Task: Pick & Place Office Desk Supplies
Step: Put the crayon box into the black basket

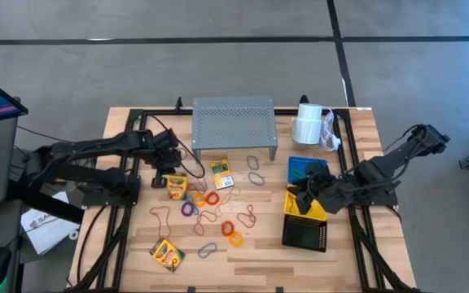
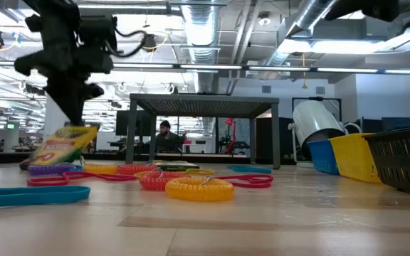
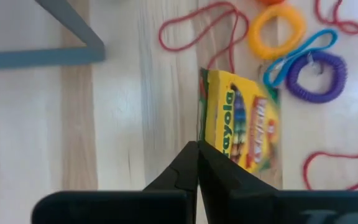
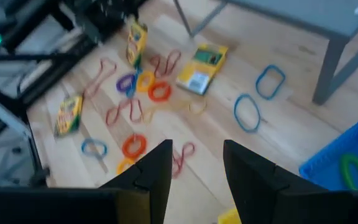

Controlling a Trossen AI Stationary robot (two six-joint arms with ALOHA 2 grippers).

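crayon box (image 3: pixel 244 127) pinched in left claw (image 3: pixel 196 152) (tilted, edge-gripped)

Even, bright overhead light from ceiling strip fixtures (image 2: pixel 212 67) in the low view, soft shadows on the pale wooden table (image 1: pixel 348 252), near tabletop blurred there, both wrist views soft, the crayon box (image 3: pixel 247 121) smeared.

The high view looks down at a slant on the whole table (image 1: pixel 243 248). The low view looks level across it. The left wrist view sits close above a crayon box (image 3: pixel 247 124) just beyond its fingers (image 3: pixel 194 168); all four views share that box.
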